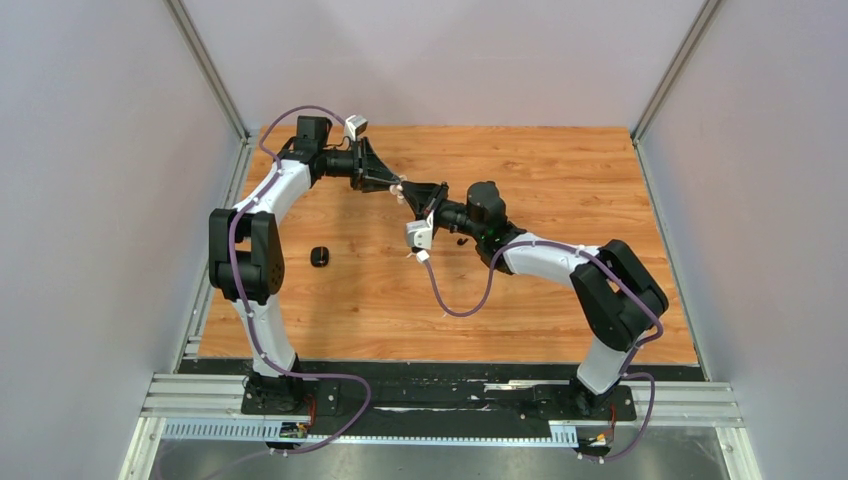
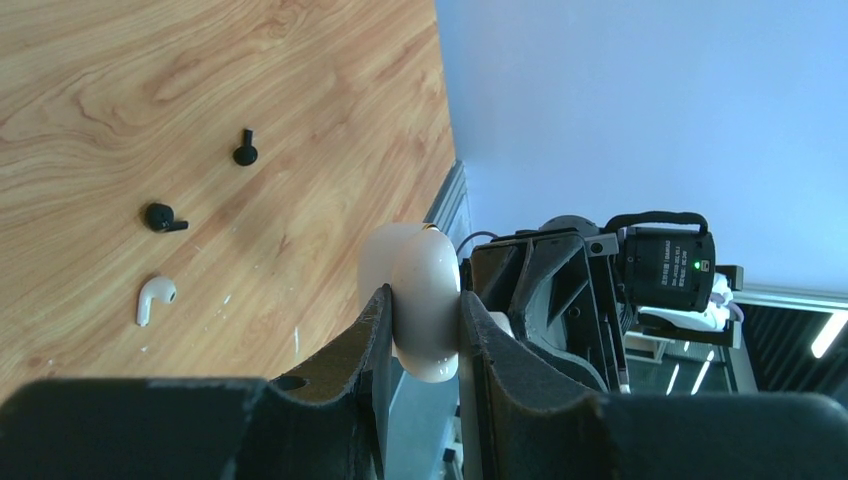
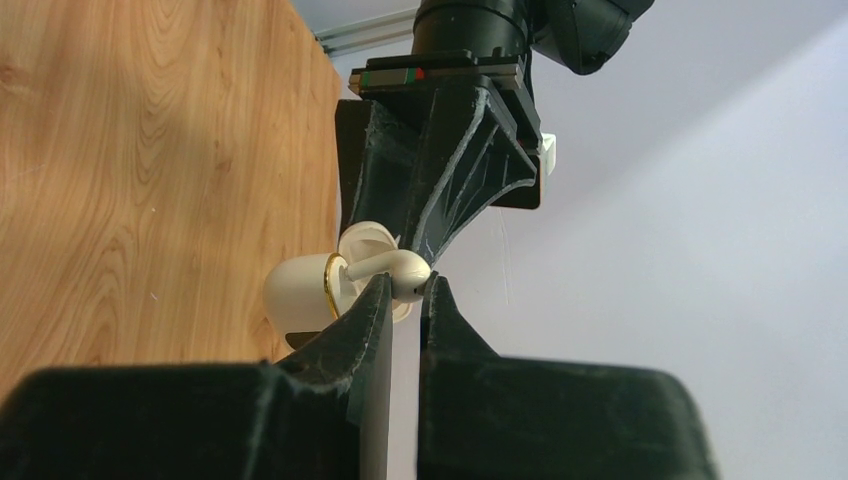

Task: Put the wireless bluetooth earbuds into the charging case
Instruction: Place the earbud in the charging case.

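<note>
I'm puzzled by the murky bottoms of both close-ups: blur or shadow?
Left wrist view: the left claw sits close to the lens, dark and soft, while the loose white earbud is sharp. Right wrist view: the right claw is equally murky.

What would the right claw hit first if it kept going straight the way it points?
Probably the white rounded charging case, gripped by the left claw directly ahead. The small white earbud pinched in the right claw would touch it first, though depth is hard to judge.
</note>
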